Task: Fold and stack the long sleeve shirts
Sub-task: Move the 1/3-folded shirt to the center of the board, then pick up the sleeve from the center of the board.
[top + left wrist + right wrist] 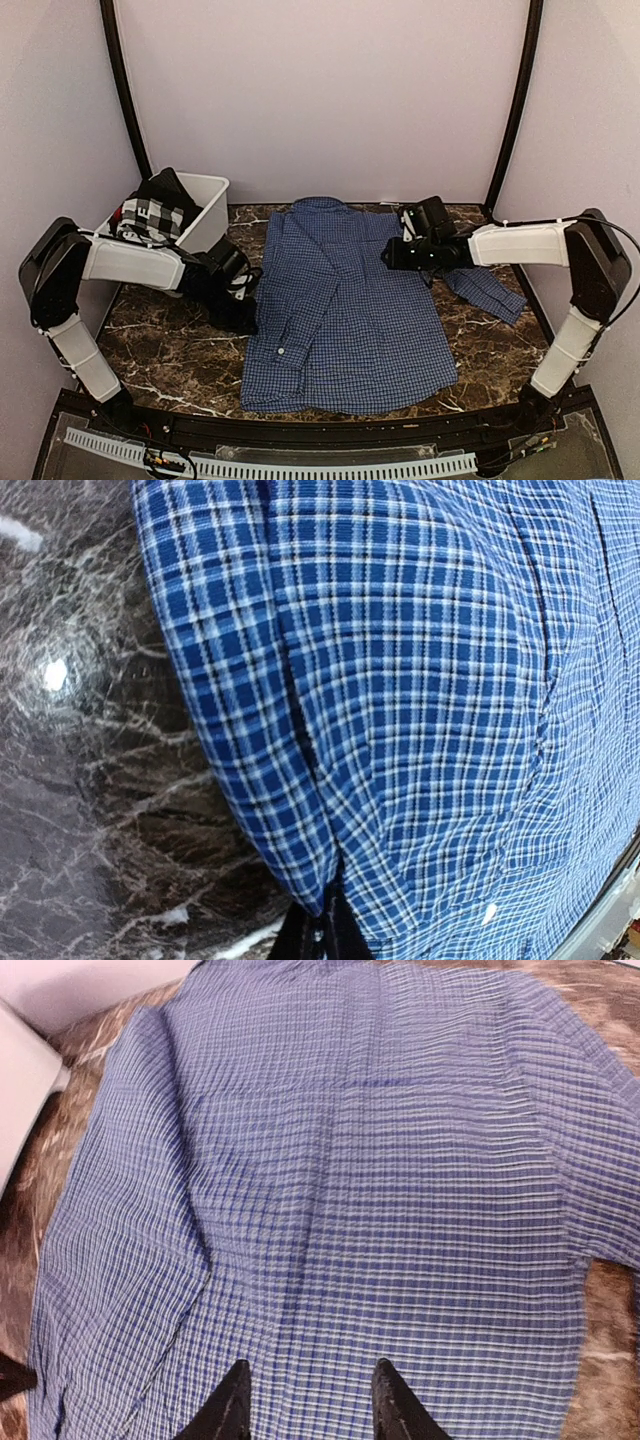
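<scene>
Near edge: a white slotted strip runs along the front, with both arm bases just behind it.
Table: dark marble with white veins, ringed by pale walls.
Blue check shirt: spread flat at mid-table, collar toward the far wall, hem toward the arms; a long crease runs down its left part, where one small white button shows.
Right sleeve: lies out on the table past the shirt's right side, below the right arm.
Left gripper: down at the shirt's left edge, closed, with a pinch of the blue cloth tapering into its dark fingers.
Right gripper: over the shirt's upper right part, jaws apart, with nothing between the black fingertips but the flat cloth beneath them.
White bin: at the table's far left corner, standing upright.
Black-and-white checked garment: heaped in the bin with darker cloth; what kind of garment cannot be told.
</scene>
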Controlling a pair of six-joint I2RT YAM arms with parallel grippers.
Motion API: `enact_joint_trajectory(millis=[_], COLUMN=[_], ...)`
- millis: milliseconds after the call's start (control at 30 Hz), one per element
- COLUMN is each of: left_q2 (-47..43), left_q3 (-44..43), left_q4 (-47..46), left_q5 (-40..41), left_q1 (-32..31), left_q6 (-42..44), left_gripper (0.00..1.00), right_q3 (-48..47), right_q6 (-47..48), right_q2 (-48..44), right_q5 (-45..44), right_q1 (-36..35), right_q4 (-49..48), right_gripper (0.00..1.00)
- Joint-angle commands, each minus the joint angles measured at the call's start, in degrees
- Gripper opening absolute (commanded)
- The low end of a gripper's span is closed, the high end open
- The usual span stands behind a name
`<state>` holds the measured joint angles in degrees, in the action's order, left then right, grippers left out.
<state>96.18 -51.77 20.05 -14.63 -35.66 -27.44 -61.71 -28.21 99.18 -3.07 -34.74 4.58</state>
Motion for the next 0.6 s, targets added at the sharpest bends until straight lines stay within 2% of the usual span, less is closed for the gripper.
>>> enact_joint_trajectory(millis=[0, 100, 200, 267, 400, 433, 567], left_q2=[0.0, -0.7, -1.3, -1.7, -2.2, -2.3, -2.5], left_q3=[-2.6, -4.1, -6.5, -8.0, -10.5, -10.9, -13.4], left_q4=[3.4, 4.9, 5.9, 6.4, 6.9, 6.9, 5.9], left_q5=[0.3, 1.5, 2.5, 2.6, 2.4, 2.2, 0.8], left_q1=[0.2, 0.2, 0.2, 0.2, 0.2, 0.2, 0.2], left_q6=[1.7, 2.3, 3.0, 3.5, 4.2, 4.3, 4.5], left_gripper=[0.13, 0.23, 0.37, 0.44, 0.61, 0.66, 0.77], right_q3=[4.6, 7.8, 11.1, 13.0, 17.0, 17.9, 20.3], right_q6=[0.1, -0.9, -2.9, -4.3, -7.9, -8.4, -8.5], right_q2=[-7.3, -11.8, -15.9, -18.4, -23.5, -24.5, -27.2], right_q5=[-6.7, -8.2, -11.3, -13.9, -20.3, -21.0, -22.3], right_q1=[4.7, 7.3, 9.2, 10.3, 12.5, 13.2, 15.8], right_q4=[2.7, 3.5, 4.5, 5.4, 8.5, 9.3, 11.9], right_gripper=[0.42, 0.46, 0.55, 0.66, 0.95, 0.98, 0.98])
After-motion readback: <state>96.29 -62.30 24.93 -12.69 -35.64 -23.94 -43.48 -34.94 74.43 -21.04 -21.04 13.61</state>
